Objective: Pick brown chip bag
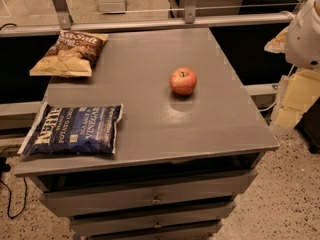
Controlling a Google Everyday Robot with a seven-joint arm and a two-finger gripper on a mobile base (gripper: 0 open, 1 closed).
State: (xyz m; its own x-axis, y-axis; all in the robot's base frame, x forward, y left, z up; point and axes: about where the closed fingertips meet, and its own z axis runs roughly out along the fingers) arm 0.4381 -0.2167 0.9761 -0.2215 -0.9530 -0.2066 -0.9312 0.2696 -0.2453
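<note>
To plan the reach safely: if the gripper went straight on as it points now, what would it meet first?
Cannot tell: the gripper is only partly in view, below a white arm part at the right edge. The brown chip bag lies far left.

Only a part of the robot shows, at the right edge of the camera view: at the top, a rounded arm shell (306, 34), smooth and white, with a soft sheen on its curve; its lower rim falls into grey shadow, with one small dark spot near the bottom. The open gripper's cream-coloured fingers show below it.
</note>
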